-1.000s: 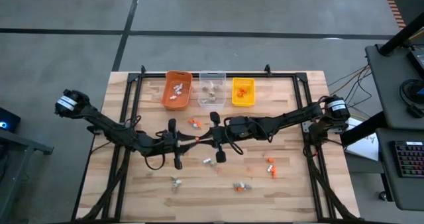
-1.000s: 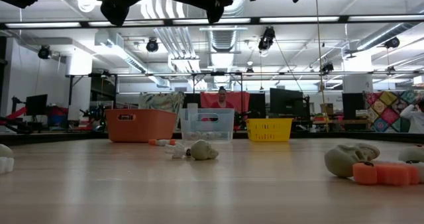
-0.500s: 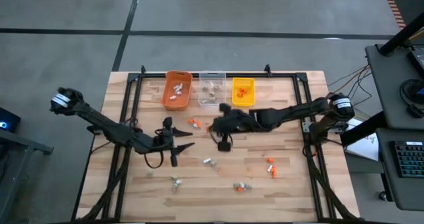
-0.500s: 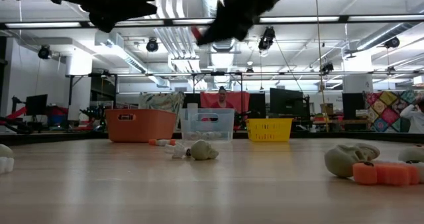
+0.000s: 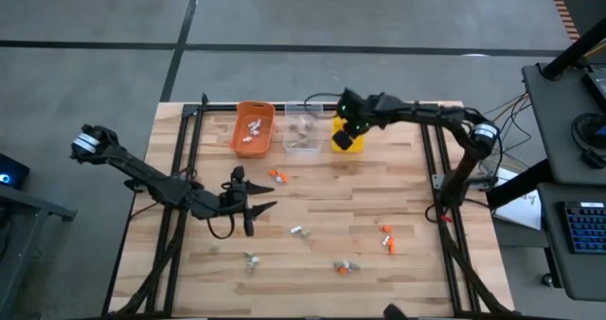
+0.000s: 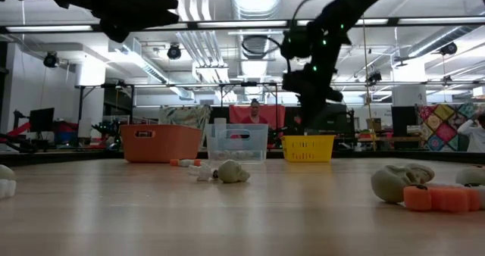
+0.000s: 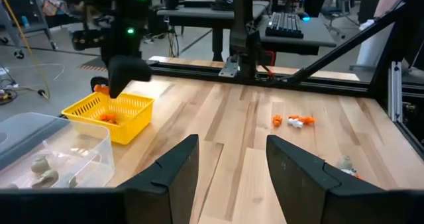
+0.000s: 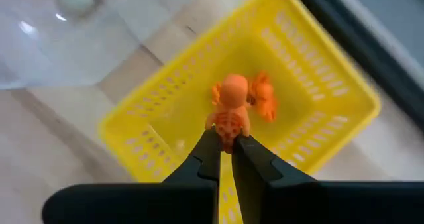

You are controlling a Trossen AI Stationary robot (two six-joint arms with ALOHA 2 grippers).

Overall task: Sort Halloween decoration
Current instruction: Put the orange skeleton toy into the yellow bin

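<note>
My right gripper is shut on a small orange figure, one piece of the Halloween decoration. It hangs over the yellow bin, where another orange trinket lies. In the high view the right gripper reaches over the yellow bin at the back. My left gripper stands open above the table's left middle, with nothing between its fingers. Loose trinkets lie on the wood: orange ones, and pale ones.
An orange bin with white pieces and a clear bin with grey-tan pieces stand left of the yellow one. A dark metal frame rims the table. A grey skull and an orange piece lie near the low camera.
The two grippers were together at the table's middle. The left one opened and drew back to the left, while the right one swung to the back over the yellow bin.
</note>
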